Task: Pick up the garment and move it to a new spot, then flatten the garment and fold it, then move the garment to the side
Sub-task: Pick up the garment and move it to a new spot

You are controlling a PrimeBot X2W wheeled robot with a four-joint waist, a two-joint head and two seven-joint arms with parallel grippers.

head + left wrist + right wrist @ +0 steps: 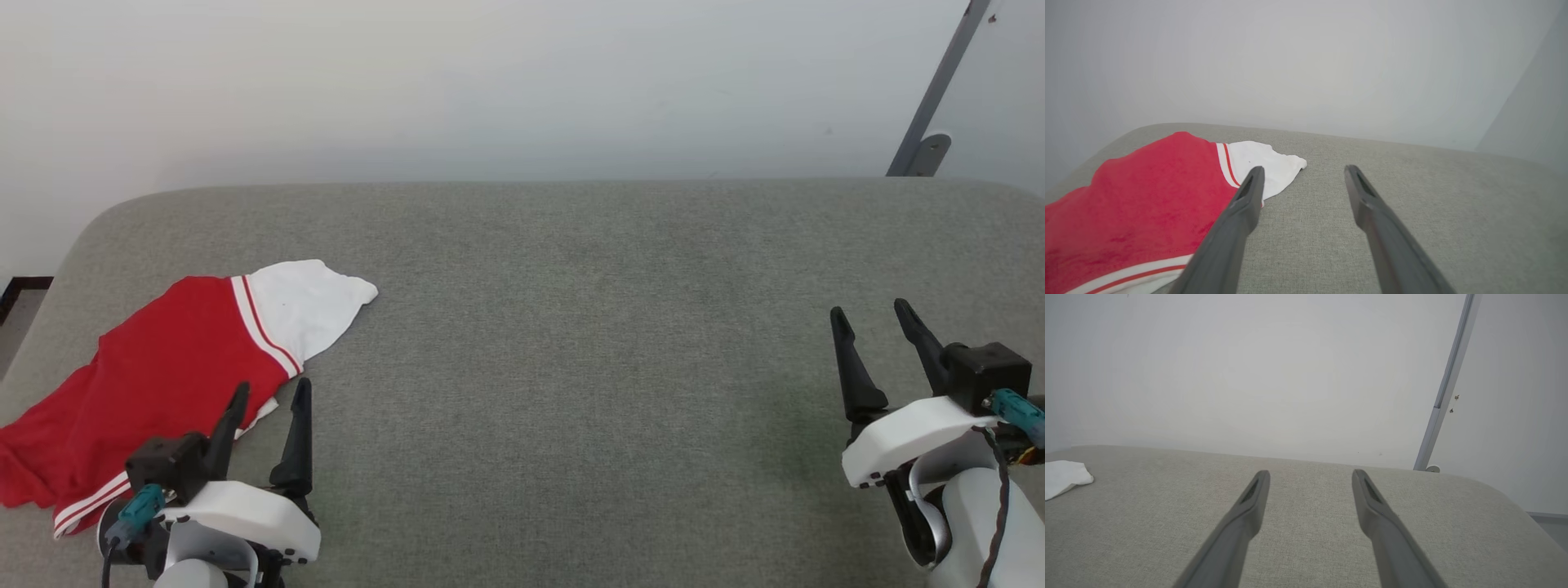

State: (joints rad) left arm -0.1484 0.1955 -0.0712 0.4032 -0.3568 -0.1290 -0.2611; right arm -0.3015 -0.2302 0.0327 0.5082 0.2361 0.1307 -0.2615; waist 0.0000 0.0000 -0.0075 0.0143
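We see the garment, a soft bright red jersey shirt with a white sleeve and white bands carrying thin red stripes, lying loosely rumpled at the left edge of the surface, close to its near left corner. The surface is a wide grey-green pad covered in woven fabric, with rounded corners. The shirt's long axis runs diagonally. The striped band end sits toward the near left corner, and the white sleeve points up and right, toward the middle of the far edge. In the right wrist view the white sleeve tip shows at the far left.

The left fingers, two long dark prongs on a white wrist shell, are spread apart and hold nothing. They point toward the far edge from the near edge. In the left wrist view one of the left fingers overlaps the red cloth and the other is over bare fabric. Whether it touches the cloth, we cannot tell.

The right fingers are spread too and empty. They are near the right near corner, tilted slightly left, well apart from the shirt. In the right wrist view the right fingers hang above bare pad.

Behind the far edge is a plain pale wall. A slanted grey metal bar with a round foot stands at the far right corner.
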